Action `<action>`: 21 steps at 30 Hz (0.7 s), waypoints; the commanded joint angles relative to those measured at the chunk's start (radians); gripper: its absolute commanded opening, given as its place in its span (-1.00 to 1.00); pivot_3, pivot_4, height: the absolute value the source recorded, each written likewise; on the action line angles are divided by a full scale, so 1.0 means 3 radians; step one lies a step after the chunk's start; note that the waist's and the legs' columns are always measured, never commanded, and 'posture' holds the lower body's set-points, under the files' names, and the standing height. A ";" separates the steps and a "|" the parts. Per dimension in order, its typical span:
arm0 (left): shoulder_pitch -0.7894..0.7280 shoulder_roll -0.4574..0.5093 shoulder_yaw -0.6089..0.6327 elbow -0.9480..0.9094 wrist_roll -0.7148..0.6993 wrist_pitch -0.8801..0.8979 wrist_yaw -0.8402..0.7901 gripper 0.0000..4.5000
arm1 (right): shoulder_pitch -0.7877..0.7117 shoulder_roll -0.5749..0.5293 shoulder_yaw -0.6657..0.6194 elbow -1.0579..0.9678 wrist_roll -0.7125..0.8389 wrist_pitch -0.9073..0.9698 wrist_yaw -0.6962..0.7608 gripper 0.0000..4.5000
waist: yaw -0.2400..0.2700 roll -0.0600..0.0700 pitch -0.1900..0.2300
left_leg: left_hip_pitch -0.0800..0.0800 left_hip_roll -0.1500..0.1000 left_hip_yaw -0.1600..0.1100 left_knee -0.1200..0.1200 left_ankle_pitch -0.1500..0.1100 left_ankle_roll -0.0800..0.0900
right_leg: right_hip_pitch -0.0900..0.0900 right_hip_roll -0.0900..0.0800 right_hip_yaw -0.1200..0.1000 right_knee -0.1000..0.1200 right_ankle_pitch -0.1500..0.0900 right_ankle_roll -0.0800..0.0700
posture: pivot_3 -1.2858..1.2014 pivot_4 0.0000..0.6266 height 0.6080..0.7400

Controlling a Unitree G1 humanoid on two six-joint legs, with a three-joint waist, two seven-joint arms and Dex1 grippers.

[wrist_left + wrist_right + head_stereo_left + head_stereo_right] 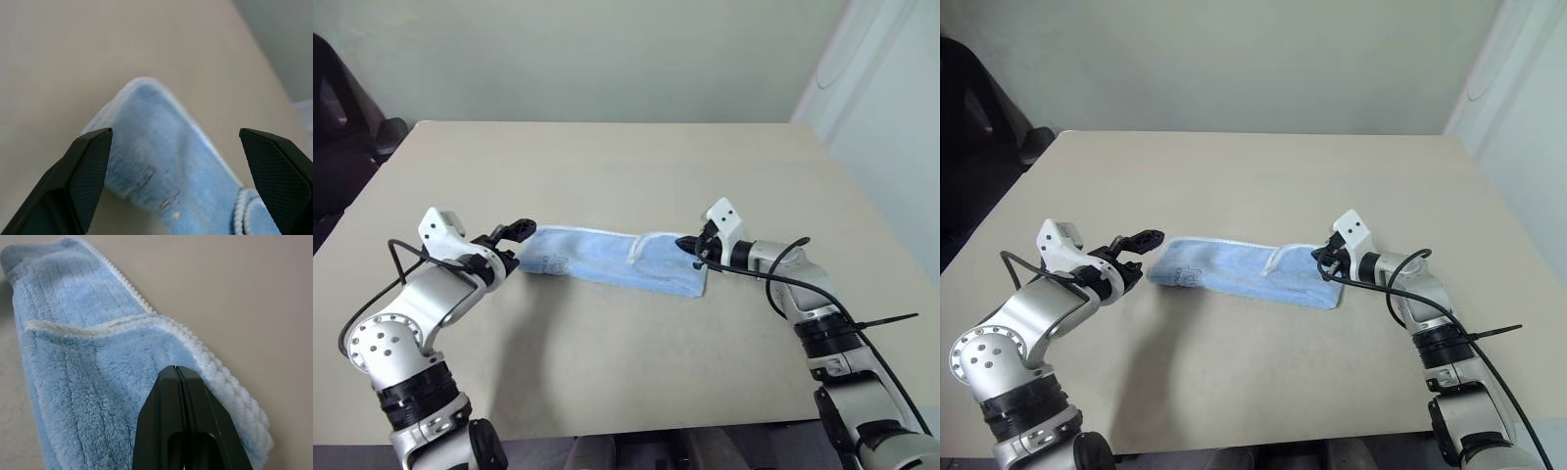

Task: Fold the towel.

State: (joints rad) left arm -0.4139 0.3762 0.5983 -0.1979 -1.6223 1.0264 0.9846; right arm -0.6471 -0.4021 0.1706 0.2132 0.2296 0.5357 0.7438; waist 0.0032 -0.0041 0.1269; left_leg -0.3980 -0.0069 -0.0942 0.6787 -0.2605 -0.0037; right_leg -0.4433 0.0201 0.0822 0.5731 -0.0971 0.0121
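Silver-grey jointed arms with white wrist housings, looping black cables, and black textured fingers (pixel 90 171) on each gripper

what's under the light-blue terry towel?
The light-blue terry towel lies folded into a long strip on the beige table. Only tabletop shows around it; anything beneath or between its layers is covered.

The left tool (pixel 176 181) is seen with its two black fingers (pixel 90 171) spread wide apart. Between them, the rounded end of the light-blue towel (pixel 156 156) is laid on the beige desk (pixel 58 63); white edging is seen along its border.
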 commanded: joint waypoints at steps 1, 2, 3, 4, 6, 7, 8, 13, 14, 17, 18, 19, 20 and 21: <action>-0.0013 0.0119 -0.0182 -0.0149 -0.0251 -0.0254 0.0558 1.00 | -0.0104 0.0003 -0.0029 0.0013 -0.0041 -0.0109 0.0052 -0.98 | 0.0001 -0.0002 0.0002 | 0.0001 0.0000 0.0000 0.0000 0.0000 -0.0001 | 0.0000 0.0001 0.0000 0.0000 0.0000 0.0000 | 0.03 -0.52 1.00; -0.0051 0.0154 -0.0246 -0.0130 -0.0291 -0.0276 0.0582 1.00 | -0.0100 0.0005 -0.0028 0.0017 -0.0049 -0.0115 0.0055 -0.98 | 0.0003 -0.0004 0.0003 | 0.0001 0.0000 0.0000 0.0000 0.0000 -0.0002 | 0.0000 0.0002 0.0000 0.0000 0.0000 -0.0001 | 0.03 -0.52 1.00; -0.0073 0.0187 -0.0297 -0.0115 -0.0330 -0.0304 0.0603 1.00 | -0.0097 0.0008 -0.0028 0.0019 -0.0056 -0.0119 0.0057 -0.98 | 0.0006 -0.0005 0.0005 | 0.0001 0.0000 0.0000 0.0000 0.0001 -0.0005 | 0.0000 0.0005 -0.0001 0.0000 0.0001 -0.0003 | 0.03 -0.52 1.00; -0.0094 0.0212 -0.0343 -0.0076 -0.0381 -0.0345 0.0642 1.00 | -0.0087 0.0012 -0.0026 0.0010 -0.0064 -0.0118 0.0057 -0.98 | 0.0007 -0.0005 0.0005 | 0.0001 0.0000 0.0000 0.0000 0.0001 -0.0006 | 0.0000 0.0008 -0.0001 0.0000 0.0001 -0.0006 | 0.03 -0.52 1.00; -0.0133 0.0226 -0.0429 0.0062 -0.0462 -0.0426 0.0687 1.00 | -0.0073 0.0014 -0.0028 -0.0015 -0.0080 -0.0113 0.0055 -0.98 | 0.0016 -0.0005 0.0006 | 0.0002 0.0001 0.0001 0.0000 0.0001 -0.0010 | 0.0000 0.0012 -0.0001 0.0000 0.0002 -0.0008 | 0.03 -0.52 1.00; -0.0148 0.0227 -0.0459 0.0127 -0.0479 -0.0465 0.0678 1.00 | -0.0069 0.0016 -0.0032 -0.0023 -0.0084 -0.0112 0.0051 -0.98 | 0.0020 -0.0004 0.0006 | 0.0002 0.0001 0.0001 0.0000 0.0000 -0.0011 | 0.0001 0.0014 -0.0001 0.0000 0.0002 -0.0009 | 0.03 -0.52 1.00; -0.0161 0.0200 -0.0470 0.0195 -0.0514 -0.0536 0.0716 1.00 | -0.0066 0.0017 -0.0037 -0.0027 -0.0091 -0.0114 0.0039 -0.98 | 0.0021 -0.0004 0.0006 | 0.0005 0.0002 0.0001 0.0000 -0.0001 -0.0012 | 0.0002 0.0015 -0.0001 0.0000 0.0002 -0.0009 | 0.03 -0.52 1.00; -0.0211 0.0169 -0.0543 0.0462 -0.0578 -0.0713 0.0720 1.00 | -0.0037 0.0019 -0.0076 -0.0076 -0.0097 -0.0101 -0.0007 -0.98 | 0.0021 -0.0008 0.0014 | 0.0014 0.0005 0.0001 0.0000 -0.0004 -0.0018 | 0.0007 0.0022 0.0000 0.0001 0.0000 -0.0013 | 0.03 -0.52 1.00; -0.0228 0.0166 -0.0553 0.0511 -0.0557 -0.0738 0.0701 1.00 | -0.0028 0.0016 -0.0083 -0.0085 -0.0100 -0.0100 -0.0017 -0.98 | 0.0021 -0.0007 0.0017 | 0.0015 0.0006 0.0001 -0.0001 -0.0005 -0.0019 | 0.0007 0.0023 0.0000 0.0001 0.0000 -0.0014 | 0.03 -0.52 1.00; -0.0348 0.0181 -0.0601 0.0715 -0.0435 -0.0752 0.0467 1.00 | 0.0002 0.0008 -0.0098 -0.0110 -0.0106 -0.0097 -0.0042 -0.98 | 0.0025 -0.0012 0.0023 | 0.0017 0.0008 0.0001 -0.0001 -0.0005 -0.0019 | 0.0009 0.0027 -0.0001 0.0001 0.0000 -0.0016 | 0.03 -0.52 1.00; -0.0390 0.0186 -0.0614 0.0792 -0.0391 -0.0750 0.0396 1.00 | 0.0011 0.0007 -0.0101 -0.0116 -0.0109 -0.0097 -0.0050 -0.98 | 0.0030 -0.0012 0.0023 | 0.0018 0.0008 0.0001 -0.0001 -0.0005 -0.0019 | 0.0010 0.0027 -0.0001 0.0001 0.0000 -0.0016 | 0.03 -0.52 1.00; -0.0428 0.0193 -0.0625 0.0878 -0.0338 -0.0742 0.0329 1.00 | 0.0022 0.0006 -0.0105 -0.0128 -0.0111 -0.0095 -0.0059 -0.98 | 0.0037 -0.0012 0.0024 | 0.0018 0.0008 0.0000 -0.0001 -0.0005 -0.0019 | 0.0010 0.0027 -0.0001 0.0001 0.0000 -0.0016 | 0.03 -0.52 1.00; -0.0462 0.0198 -0.0630 0.0958 -0.0289 -0.0735 0.0273 1.00 | 0.0030 0.0005 -0.0107 -0.0138 -0.0112 -0.0094 -0.0066 -0.98 | 0.0037 -0.0012 0.0024 | 0.0018 0.0008 0.0001 0.0000 -0.0005 -0.0019 | 0.0011 0.0027 -0.0001 0.0001 0.0000 -0.0016 | 0.03 -0.52 1.00; -0.0500 0.0211 -0.0630 0.1043 -0.0234 -0.0720 0.0197 1.00 | 0.0041 0.0004 -0.0109 -0.0154 -0.0112 -0.0089 -0.0075 -0.98 | 0.0037 -0.0012 0.0024 | 0.0018 0.0007 0.0001 0.0000 -0.0005 -0.0019 | 0.0011 0.0027 0.0000 0.0000 0.0000 -0.0016 | 0.03 -0.52 1.00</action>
State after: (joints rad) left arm -0.5422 0.4240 0.4109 0.0968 -1.7198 0.8159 1.0816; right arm -0.6341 -0.3955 0.1671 0.2129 0.1996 0.5207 0.7349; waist 0.0142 -0.0077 0.1341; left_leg -0.3924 -0.0047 -0.0940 0.6785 -0.2621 -0.0094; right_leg -0.4399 0.0283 0.0823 0.5731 -0.0971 0.0072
